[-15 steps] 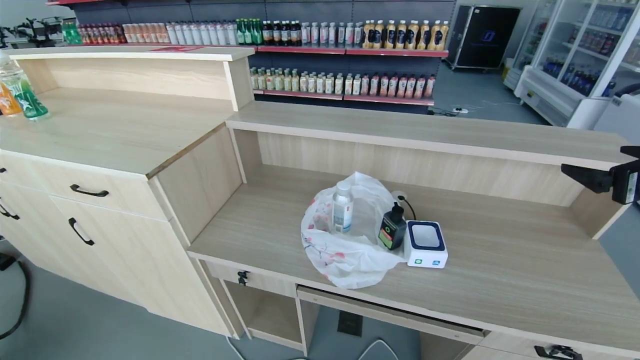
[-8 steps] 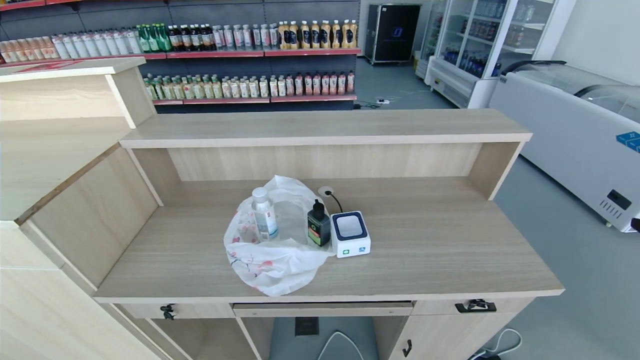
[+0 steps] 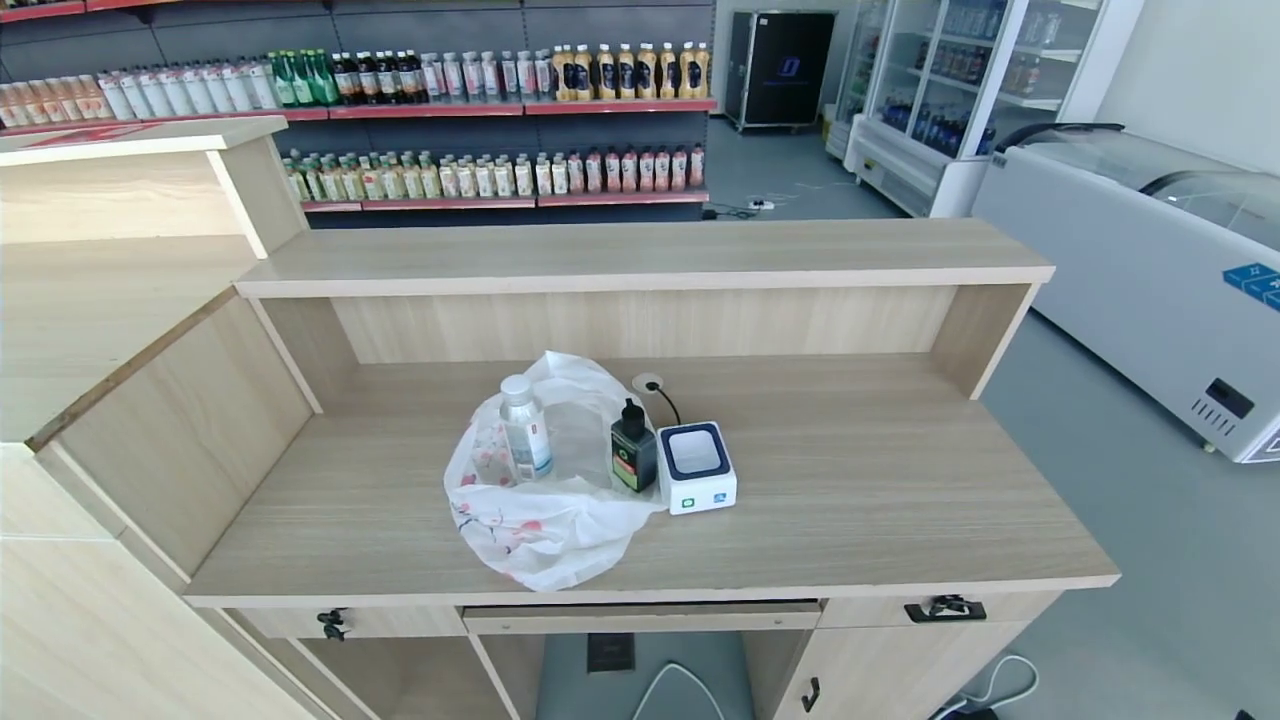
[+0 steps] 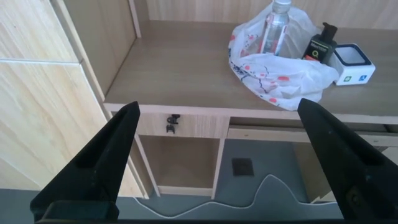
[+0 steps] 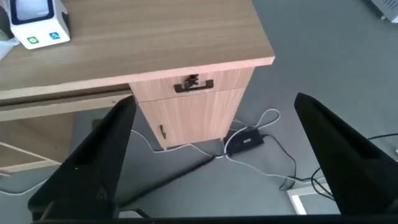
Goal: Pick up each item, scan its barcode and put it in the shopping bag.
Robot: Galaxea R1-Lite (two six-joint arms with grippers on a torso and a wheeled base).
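**Step in hand (judged): approach and pick-up, nothing gripped yet.**

1. Landmark: the white box scanner with a dark-framed window on top (image 3: 696, 465), which sits on the light wooden counter (image 3: 880, 480).
2. Items:
   - The dark bottle with a black pump top (image 3: 633, 455) stands upright just beside the scanner, on its left.
   - The clear plastic bottle with a white cap (image 3: 524, 430) stands upright farther left of the scanner, inside the white plastic shopping bag with a red flower print (image 3: 540, 520).
   - The bag spreads left of and in front of the scanner. Whether the dark bottle is inside the bag mouth or only on its edge can't be told.
3. Grippers:
   - Left gripper (image 4: 217, 104): fingers spread wide, holding nothing, above and well in front of the scanner.
   - Right gripper (image 5: 214, 98): fingers also spread wide and holding nothing, off to the scanner's right.

**Procedure (recommended):**
- Keep the arm above counter level while moving in.
- Approach the dark bottle from the side away from the scanner. Grip the body, not the pump.
- Lift straight up so the bag film doesn't drag along.
- Turn the barcode to face the scanner window and hold it steady.
- Lower the bottle into the bag next to the clear bottle w/o tipping it.

**Labels:**
- Dark bottle: green and orange label with a round white mark.
- Clear bottle: white label with blue and red.
- Scanner front: one green and one blue square.
- Print is too small to read.
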